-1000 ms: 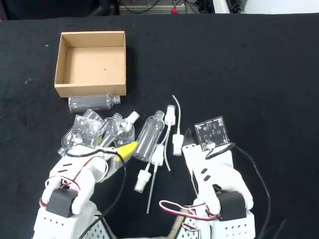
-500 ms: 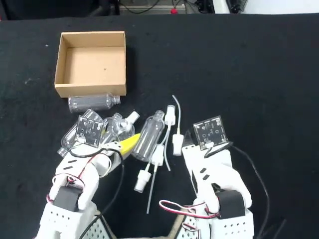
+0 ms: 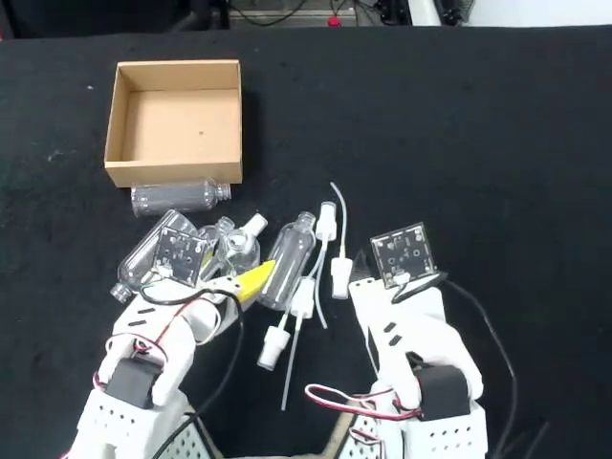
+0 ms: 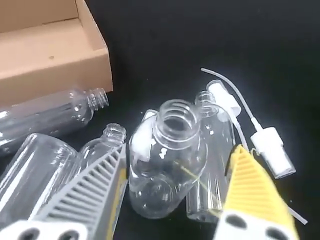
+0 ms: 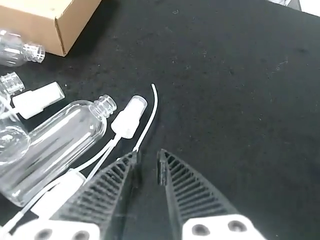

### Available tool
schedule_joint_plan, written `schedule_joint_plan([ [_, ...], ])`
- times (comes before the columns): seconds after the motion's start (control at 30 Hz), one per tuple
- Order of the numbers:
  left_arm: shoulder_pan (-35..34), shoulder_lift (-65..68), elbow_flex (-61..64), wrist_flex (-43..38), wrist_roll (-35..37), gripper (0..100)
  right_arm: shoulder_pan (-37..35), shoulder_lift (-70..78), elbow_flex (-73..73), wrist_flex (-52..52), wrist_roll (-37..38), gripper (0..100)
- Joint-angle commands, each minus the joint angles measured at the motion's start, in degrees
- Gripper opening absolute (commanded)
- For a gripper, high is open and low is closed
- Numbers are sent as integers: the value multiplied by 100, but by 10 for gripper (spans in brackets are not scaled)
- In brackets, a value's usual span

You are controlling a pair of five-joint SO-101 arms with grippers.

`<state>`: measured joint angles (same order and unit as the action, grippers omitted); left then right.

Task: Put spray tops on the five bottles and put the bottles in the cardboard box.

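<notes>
1. Cardboard box: at the back left of the black bench, open side up.
2. Lone bottle: lying on its side just in front of the box, uncapped neck pointing right.
3. Left arm: stretched forward from the near edge, leaning a little rightward into a cluster of clear bottles.
4. Left tool: spread wide, grey finger on one side and yellow finger on the other side of an open-necked bottle; not closed on it.
5. Long bottle: lying tilted between the two arms, uncapped, neck away from them.
6. Spray tops: loose on the bench beside the long bottle, dip tubes trailing; none fitted.
7. Right arm: extended forward, low over the bench.
8. Right tool: fingers a narrow slit apart, gripping nothing, tips just short of a spray top's tube.
</notes>
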<state>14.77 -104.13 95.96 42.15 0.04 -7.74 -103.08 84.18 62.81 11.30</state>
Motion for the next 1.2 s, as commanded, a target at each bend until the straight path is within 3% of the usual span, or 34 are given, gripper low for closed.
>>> schedule_joint_plan([
  [0.0,57,-26,136,88,79,315,-79,-549,-40,-149,-26,64],
  [0.87,-207,176,136,62,-132,316,-88,-549,-57,-149,-53,64],
  [1.17,-242,1785,189,-1459,-88,310,-88,-549,-31,-105,-62,64],
])
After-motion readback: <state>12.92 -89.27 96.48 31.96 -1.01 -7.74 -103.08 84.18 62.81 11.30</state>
